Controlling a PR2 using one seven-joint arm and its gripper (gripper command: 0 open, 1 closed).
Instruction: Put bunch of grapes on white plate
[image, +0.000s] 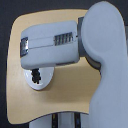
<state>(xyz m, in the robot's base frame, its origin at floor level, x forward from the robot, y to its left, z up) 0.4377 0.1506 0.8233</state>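
The exterior view is looking down on a light wooden desk (67, 87) with rounded corners, set against a dark floor (5, 60). The robot's grey arm (100, 60) is entering from the exterior view's right and is occupying most of that side of the frame; its forearm section (50, 47) is extending across the desk toward the exterior view's left and is carrying a small ribbed panel (64, 38) on its upper face. The white plate (45, 84) is lying on the desk near the exterior view's left edge, and the forearm is covering its upper part. The bunch of grapes (36, 76) is showing as a small dark cluster resting on the plate, just below the lower edge of the forearm and toward the plate's left portion. The claw is not showing as a separate part: the forearm housing is hiding it, so whether it is spread, pressed together or pinching the grapes cannot be told. Whether anything is touching the grapes from above is likewise unclear at this resolution. Two pale strips (64, 120) are running down from the desk's lower edge.
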